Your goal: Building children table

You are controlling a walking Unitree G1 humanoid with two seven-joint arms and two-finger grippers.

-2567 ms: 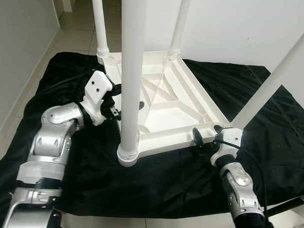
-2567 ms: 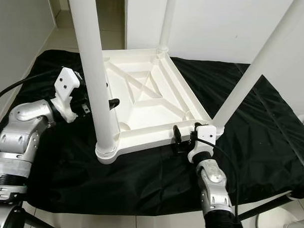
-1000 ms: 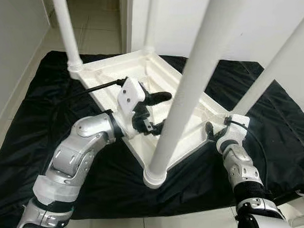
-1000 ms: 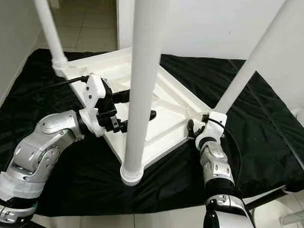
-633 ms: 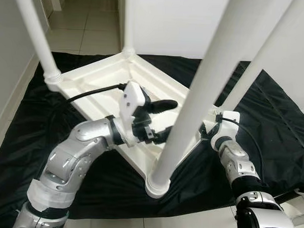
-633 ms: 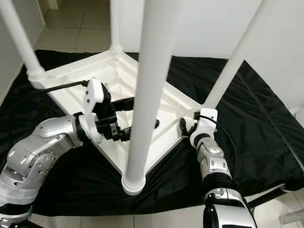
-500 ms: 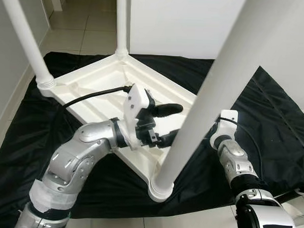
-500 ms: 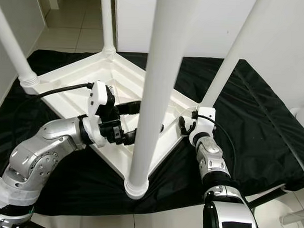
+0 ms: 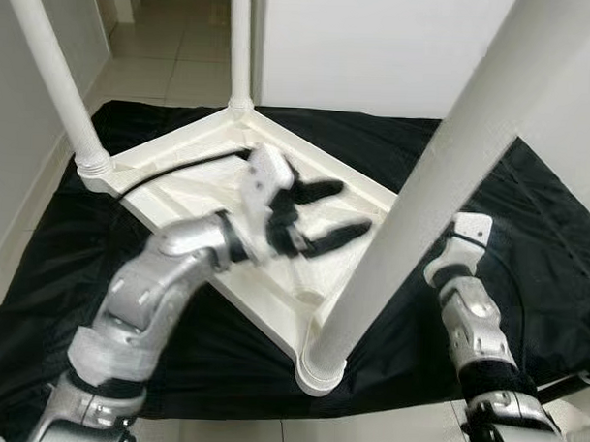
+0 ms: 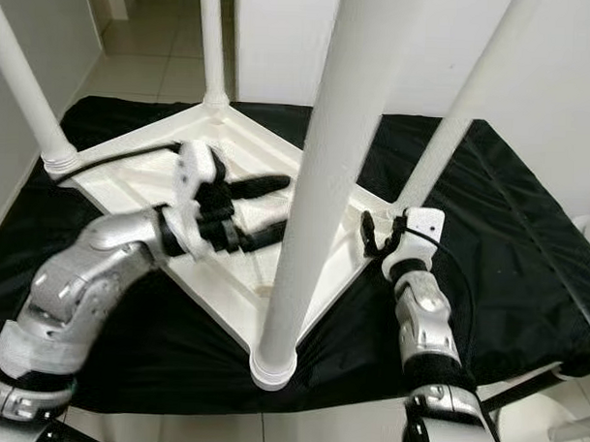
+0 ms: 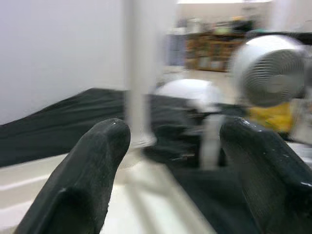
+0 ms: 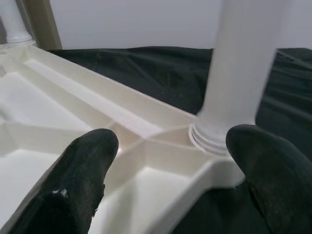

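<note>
Left eye view is showing the children table [image 9: 274, 278] lying upside down on a black cloth [image 9: 566, 240], its ribbed underside facing up and four white legs [image 9: 427, 192] standing in its corners. Judging by that, the legs are all seated and the build is looking nearly finished; what is left is probably checking the joints and turning the table upright.

The left gripper [image 9: 324, 214] is hovering over the middle of the underside, blurred with motion, its two black fingers spread wide and holding nothing; the nearest leg is rising just to its right. In the left wrist view the fingers [image 11: 92, 180] are framing another leg socket and the cloth beyond it.

The right gripper [image 10: 370, 235] is sitting at the table's right corner, fingers apart and gripping nothing, with the corner socket [image 12: 214, 134] lying between and just ahead of them.

The cloth is covering a work table on a pale tiled floor [image 9: 184, 62]. White walls are closing in on both sides, and a fan [image 11: 270, 68] and shelves are showing, blurred, in the left wrist view.
</note>
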